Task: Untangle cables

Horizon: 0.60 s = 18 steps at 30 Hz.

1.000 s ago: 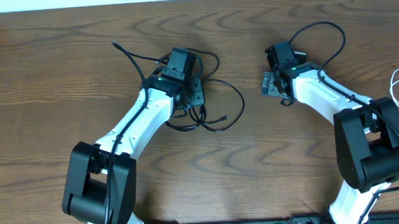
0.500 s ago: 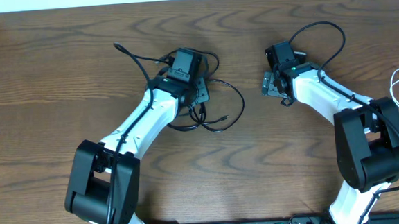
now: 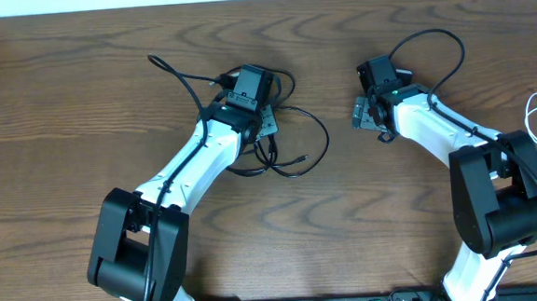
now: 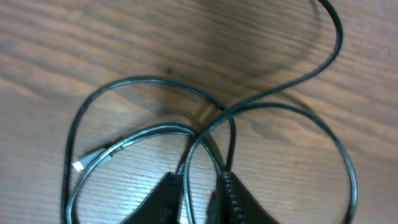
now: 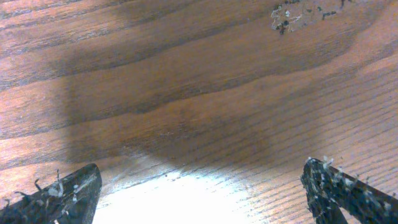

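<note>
Grab-a-strand step I reckon: left jaws nearly closed round the black cable (image 4: 140,78) mid-worktop (pinched? can't tell), right jaws gaping empty, white cable (image 3: 529,114) at the right edge; next wants a firm pull.

Table (image 3: 60,107) is being shown in warm brown, streaked with darker wavy wood grain. Looped cable (image 4: 143,79) is being seen as black, with a greenish sheen close up; small cable (image 3: 529,114) as white. Arms (image 3: 199,159) are being shown white, joints black.

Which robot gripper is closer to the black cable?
Left. The left gripper sits on the black cable, strands between its fingers. The right gripper is apart, over bare table.
</note>
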### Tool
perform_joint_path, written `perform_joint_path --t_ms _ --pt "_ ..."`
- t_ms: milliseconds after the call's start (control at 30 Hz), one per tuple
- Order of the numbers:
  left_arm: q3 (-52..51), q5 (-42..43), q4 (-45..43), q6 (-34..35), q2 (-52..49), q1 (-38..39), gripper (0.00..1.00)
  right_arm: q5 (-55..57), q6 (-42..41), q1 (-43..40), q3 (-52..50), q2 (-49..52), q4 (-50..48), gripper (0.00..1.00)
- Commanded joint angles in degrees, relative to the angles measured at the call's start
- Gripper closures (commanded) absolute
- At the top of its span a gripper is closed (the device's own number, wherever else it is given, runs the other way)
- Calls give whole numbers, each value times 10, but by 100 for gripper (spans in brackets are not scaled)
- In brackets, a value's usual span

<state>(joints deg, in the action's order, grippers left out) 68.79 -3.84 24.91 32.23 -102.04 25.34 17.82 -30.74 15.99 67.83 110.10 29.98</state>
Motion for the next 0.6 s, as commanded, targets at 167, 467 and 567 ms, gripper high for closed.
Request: perform_joint_path --t_ms 167,467,567 --pt "-6 -33 -2 -4 -11 0 92 11 6 3 7 5 0 1" --pt "-6 -33 -17 -4 -33 0 83 11 6 3 7 5 0 1" --pt "-6 -33 -24 -4 -50 0 83 11 6 3 7 5 0 1"
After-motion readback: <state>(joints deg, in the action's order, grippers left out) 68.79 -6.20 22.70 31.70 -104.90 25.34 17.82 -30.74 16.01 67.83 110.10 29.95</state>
